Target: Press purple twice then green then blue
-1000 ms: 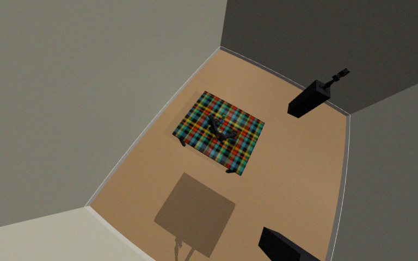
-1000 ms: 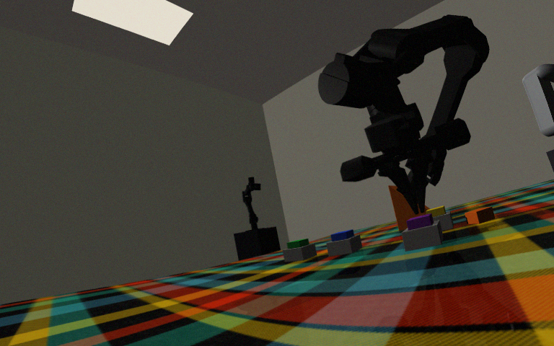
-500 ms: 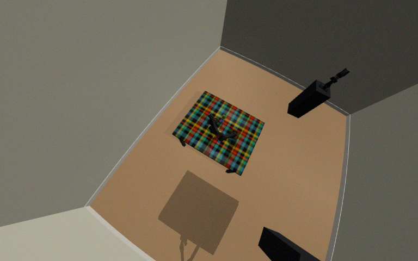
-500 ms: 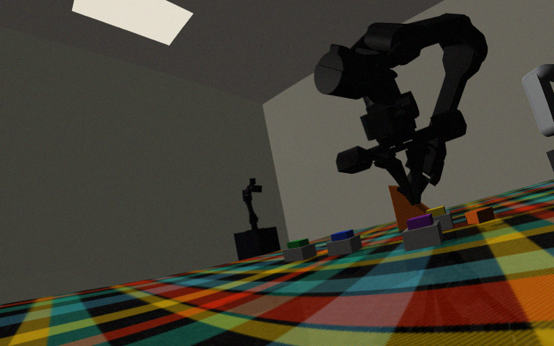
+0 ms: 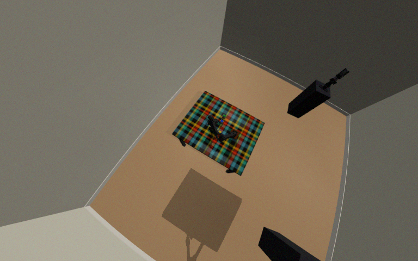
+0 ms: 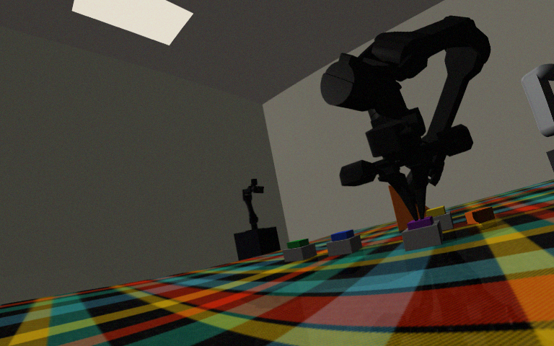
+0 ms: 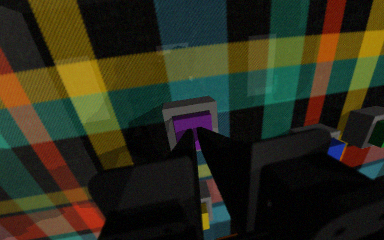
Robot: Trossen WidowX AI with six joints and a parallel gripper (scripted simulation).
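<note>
I have the gripper (image 7: 194,131) pointing down with its fingers pressed almost together, and there is nothing between them. Their tips are on the purple button (image 7: 192,127) — in the wrist view they cover the near edge of the purple cap, while the far part of the cap and its grey housing (image 7: 190,107) show beyond the tips. From the exterior view the tips (image 6: 417,212) come down to the back edge of the purple button (image 6: 420,223); I think they touch it, but whether the cap is pushed down I cannot tell from this low angle.

To one side of the fingers in the wrist view, the blue button (image 7: 336,148) shows as a small patch at the edge of the gripper body, and the green button (image 7: 376,134) stands just beyond it in its own grey housing, near the frame border. In the exterior view these two, blue (image 6: 342,235) and green (image 6: 297,243), sit in a row well apart from the tips, with open plaid cloth (image 6: 253,301) between the housings. Just behind the fingers is the yellow button (image 6: 436,210), very near to them, and an orange wedge block (image 6: 398,207) stands right behind the tips — this side is tight. A further orange block (image 6: 480,214) lies past the yellow button. Beyond the purple housing, away from the fingers, the cloth is open.

In the top view the arm (image 5: 220,129) sits near the middle of the table (image 5: 246,160), far from every table edge.
</note>
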